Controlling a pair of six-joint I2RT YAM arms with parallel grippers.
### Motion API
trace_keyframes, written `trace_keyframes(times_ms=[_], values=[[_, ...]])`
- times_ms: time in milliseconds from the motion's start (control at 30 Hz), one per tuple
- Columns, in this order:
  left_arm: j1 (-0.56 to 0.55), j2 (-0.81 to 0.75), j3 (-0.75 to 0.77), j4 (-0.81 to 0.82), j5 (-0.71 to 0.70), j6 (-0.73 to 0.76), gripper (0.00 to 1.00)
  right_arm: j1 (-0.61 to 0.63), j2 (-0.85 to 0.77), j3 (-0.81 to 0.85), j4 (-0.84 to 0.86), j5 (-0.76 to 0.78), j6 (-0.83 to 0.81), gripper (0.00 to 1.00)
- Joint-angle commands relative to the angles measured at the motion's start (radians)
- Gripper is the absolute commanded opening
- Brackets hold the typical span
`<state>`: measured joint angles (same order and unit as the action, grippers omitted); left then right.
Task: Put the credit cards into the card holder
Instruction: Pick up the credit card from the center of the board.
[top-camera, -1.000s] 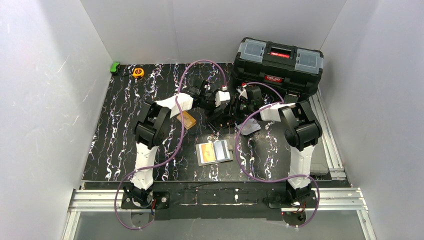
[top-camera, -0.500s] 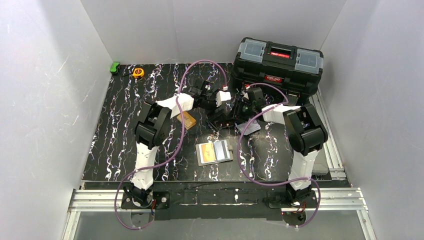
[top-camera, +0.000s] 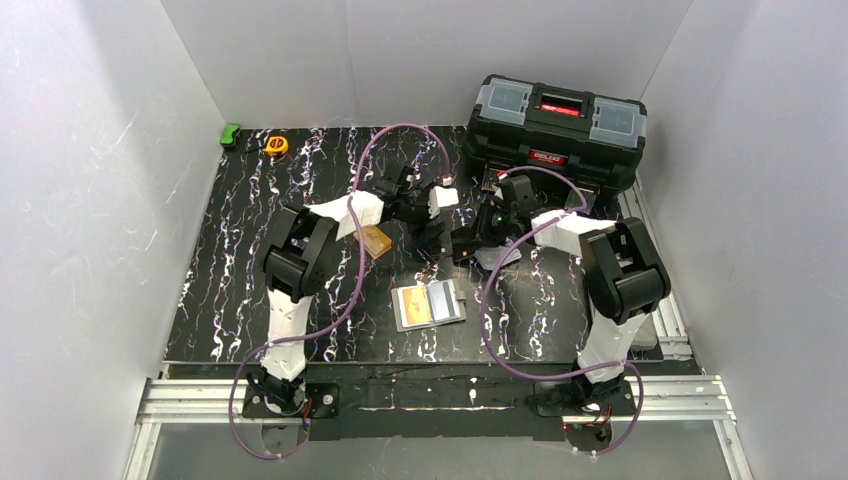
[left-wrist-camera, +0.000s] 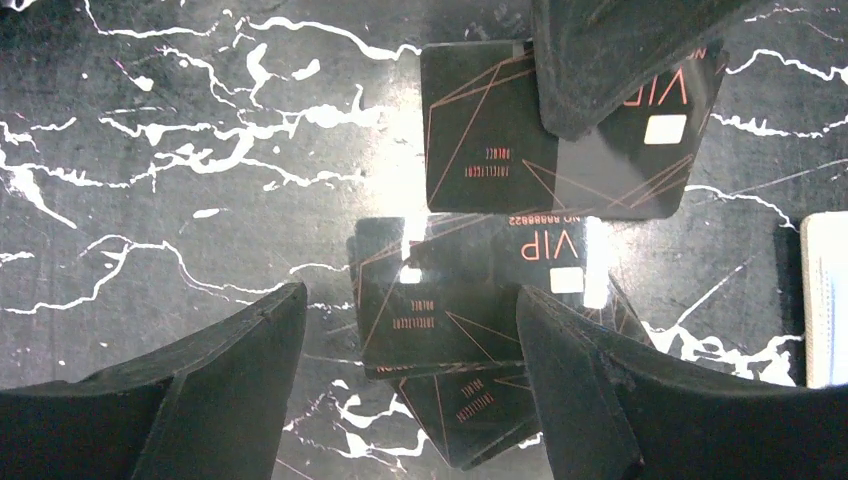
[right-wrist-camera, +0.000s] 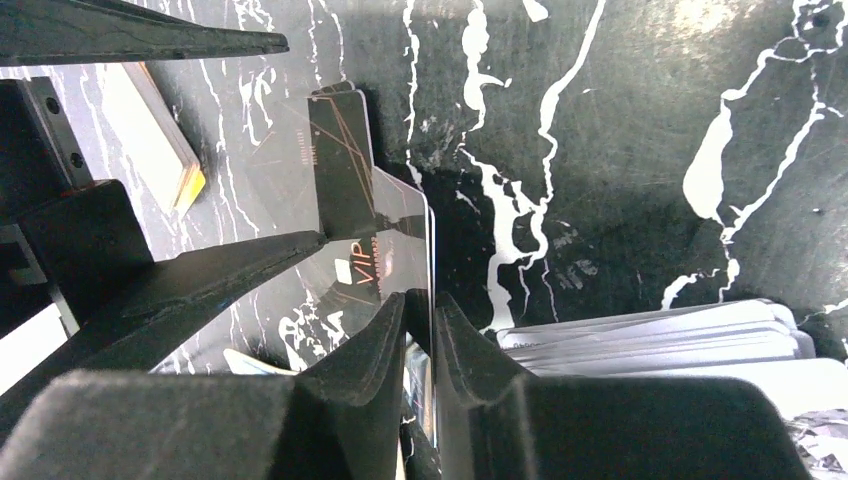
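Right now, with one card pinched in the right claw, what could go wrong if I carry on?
1. The right claw grips the black VIP card near one edge only, so the card could pivot or slip out as you move it.
2. The open left claw straddles the fanned cards right beside that grip. The two claws might clash, or a bump could scatter the pile.

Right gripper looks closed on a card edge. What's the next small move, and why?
Probably lift the right gripper a little, straight up. Its fingers pinch the edge of one black VIP card, while the open left gripper straddles the other cards right beside it, so a sideways pull could snag. The card holder lies open nearer the bases, the likely next stop.
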<state>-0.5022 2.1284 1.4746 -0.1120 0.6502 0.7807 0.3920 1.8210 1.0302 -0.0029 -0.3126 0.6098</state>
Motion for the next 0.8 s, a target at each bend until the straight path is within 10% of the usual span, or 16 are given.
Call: trace_keyframes(times_ms=[0, 333, 767], values=[[0.005, -0.048, -0.054, -0.103, -0.063, 0.027, 0.75, -0.005, -0.056, -0.001, -0.032, -0.024, -0.035, 0.2], [0.128, -0.143, 0.152, -0.394, 0.256, -0.251, 0.98, 0.013, -0.107, 0.124, -0.027, -0.275, -0.081, 0.01], [0.167, 0.016, 0.326, -0.379, 0.443, -0.468, 0.7, 0.015, -0.147, 0.09, 0.04, -0.294, -0.087, 0.01]])
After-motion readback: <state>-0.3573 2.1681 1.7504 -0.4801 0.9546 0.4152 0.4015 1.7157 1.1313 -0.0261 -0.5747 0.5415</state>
